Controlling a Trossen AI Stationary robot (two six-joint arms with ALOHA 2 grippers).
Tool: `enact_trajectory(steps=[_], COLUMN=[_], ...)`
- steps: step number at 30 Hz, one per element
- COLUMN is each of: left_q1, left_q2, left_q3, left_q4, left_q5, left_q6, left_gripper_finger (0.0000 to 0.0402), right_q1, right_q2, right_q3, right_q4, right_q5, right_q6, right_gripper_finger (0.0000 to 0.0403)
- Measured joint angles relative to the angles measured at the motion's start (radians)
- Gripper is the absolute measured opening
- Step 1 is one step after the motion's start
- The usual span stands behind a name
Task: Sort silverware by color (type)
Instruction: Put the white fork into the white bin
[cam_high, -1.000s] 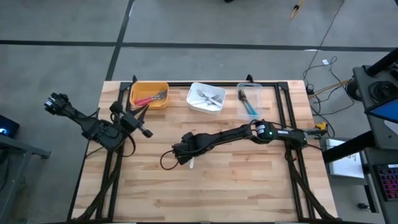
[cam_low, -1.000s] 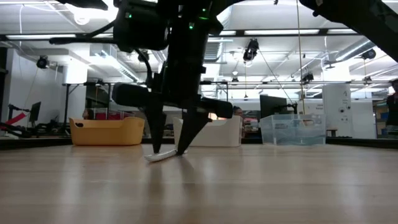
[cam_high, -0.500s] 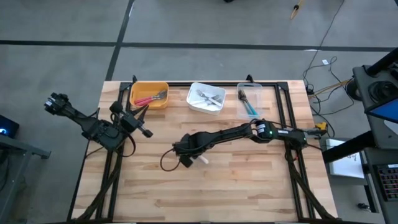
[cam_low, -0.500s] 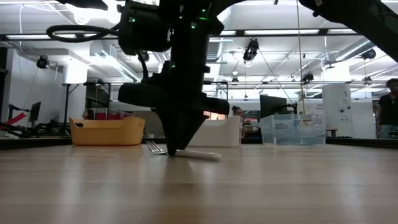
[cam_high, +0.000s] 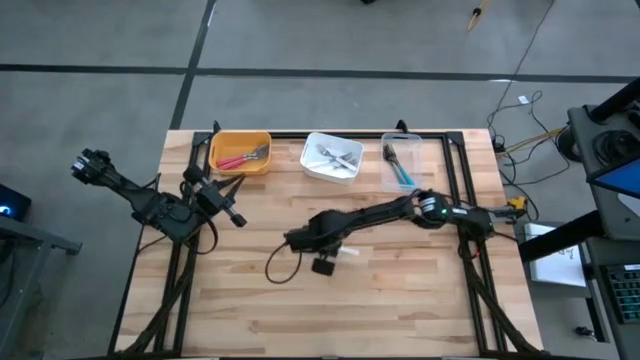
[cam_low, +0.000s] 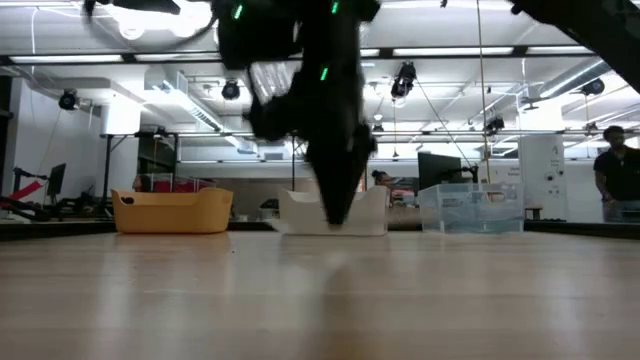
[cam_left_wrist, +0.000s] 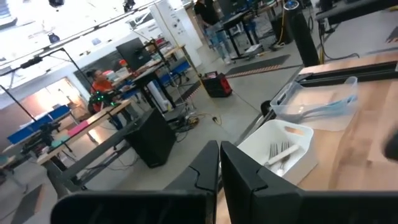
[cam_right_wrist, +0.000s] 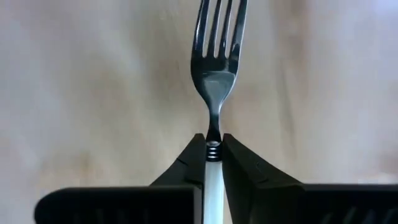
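My right gripper (cam_high: 322, 262) hangs over the middle of the table, shut on a fork (cam_right_wrist: 217, 68) with a silver head and a white handle (cam_high: 347, 252). In the low view this gripper (cam_low: 336, 218) is clear of the tabletop. My left gripper (cam_high: 238, 220) waits shut and empty at the table's left, near the orange bin (cam_high: 240, 152). That bin holds red-handled forks. The white bin (cam_high: 332, 157) holds several forks, and the clear bin (cam_high: 400, 163) holds a teal one. My right gripper pinches the fork between its two fingers where the white handle meets the metal neck (cam_right_wrist: 212, 151). The fingers come from above, pointing down, and lie across the fork. The fork is lifted clear of the table, its head (cam_right_wrist: 219, 37) sticking out past the fingertips.
The three bins stand in a row along the table's far edge. Bare wood (cam_high: 400, 300) lies around and in front of my right gripper. A cable loop (cam_high: 280, 268) hangs beside that arm. A person (cam_low: 610, 180) stands in the room beyond.
My right gripper has shut on the white-handled fork that lay on the table between its open fingers. The fork turned about on the wood as the fingers closed. The gripper has then risen and gone toward the table's right edge, lifting the fork clear.
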Motion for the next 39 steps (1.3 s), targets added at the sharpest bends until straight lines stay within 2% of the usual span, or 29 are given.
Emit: enact_trajectory(steps=[6,13,15,18,22,26,31,39], left_q1=[0.000,0.000,0.000,0.000,0.000,0.000,0.000,0.000], left_q2=[0.000,0.000,0.000,0.000,0.008,0.029,0.054,0.060], left_q3=[0.000,0.000,0.000,0.000,-0.001,-0.002,-0.002,-0.001], left_q4=[0.000,-0.017,-0.025,-0.046,-0.105,-0.156,-0.159,-0.157], left_q5=[0.002,0.006,0.006,0.009,0.046,0.052,0.071,0.071], left_q6=[-0.032,-0.081,-0.089,-0.118,-0.178,-0.242,-0.247,-0.239], left_gripper_finger=[0.0000,0.0000,0.0000,0.0000,0.0000,0.0000,0.0000,0.0000], right_q1=[-0.061,-0.223,-0.272,-0.322,-0.331,-0.303,-0.242,-0.125], right_q2=[-0.125,-0.216,-0.222,-0.237,-0.253,-0.252,-0.252,-0.262], right_q3=[0.006,0.007,0.007,0.002,-0.021,-0.054,-0.102,-0.212], right_q4=[-0.119,-0.094,-0.093,-0.077,-0.046,-0.031,-0.020,0.016], right_q5=[0.032,0.120,0.118,0.039,0.004,-0.015,-0.075,-0.075], right_q6=[-0.342,-0.504,-0.484,-0.430,-0.433,-0.393,-0.349,-0.235], right_gripper_finger=[0.0009,0.0004,0.0005,0.0006,0.0007,0.0008,0.0008,0.0008])
